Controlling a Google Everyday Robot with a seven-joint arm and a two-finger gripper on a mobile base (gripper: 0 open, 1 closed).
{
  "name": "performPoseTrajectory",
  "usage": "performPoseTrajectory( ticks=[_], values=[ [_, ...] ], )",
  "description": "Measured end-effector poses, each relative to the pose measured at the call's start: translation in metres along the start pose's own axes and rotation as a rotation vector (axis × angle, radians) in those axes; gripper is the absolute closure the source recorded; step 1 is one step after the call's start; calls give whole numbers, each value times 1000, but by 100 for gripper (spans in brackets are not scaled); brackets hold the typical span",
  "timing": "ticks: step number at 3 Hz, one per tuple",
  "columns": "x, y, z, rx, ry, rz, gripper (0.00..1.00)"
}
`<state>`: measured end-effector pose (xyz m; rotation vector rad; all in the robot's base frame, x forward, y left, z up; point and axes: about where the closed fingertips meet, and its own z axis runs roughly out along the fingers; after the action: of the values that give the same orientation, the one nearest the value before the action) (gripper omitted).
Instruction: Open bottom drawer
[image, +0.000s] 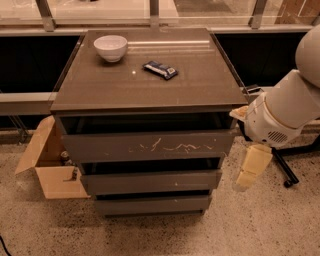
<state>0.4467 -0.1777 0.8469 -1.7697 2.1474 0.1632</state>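
Note:
The bottom drawer (152, 204) is the slimmest of three dark grey-brown fronts on the cabinet, flat and without a handle, and it sits flush just above the floor. Above it are the middle front (150, 181) and the tall top front (147, 146) with white scratches. My gripper (251, 168) is cream-coloured and hangs down from the white arm (280, 112). It is to the right of the cabinet at about the height of the middle front, apart from all drawers.
A white bowl (110, 47) and a dark wrapped snack bar (160, 69) lie on the cabinet top (200, 85). An open cardboard box (50, 162) stands on the floor at the left. A chair base with a castor (287, 183) is at the right.

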Motion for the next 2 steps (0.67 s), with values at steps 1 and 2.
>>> performPoseTrajectory(
  ticks=[1, 2],
  values=[
    [-1, 8, 29, -49, 21, -25, 0],
    [-1, 28, 87, -109, 33, -75, 0]
  ],
)
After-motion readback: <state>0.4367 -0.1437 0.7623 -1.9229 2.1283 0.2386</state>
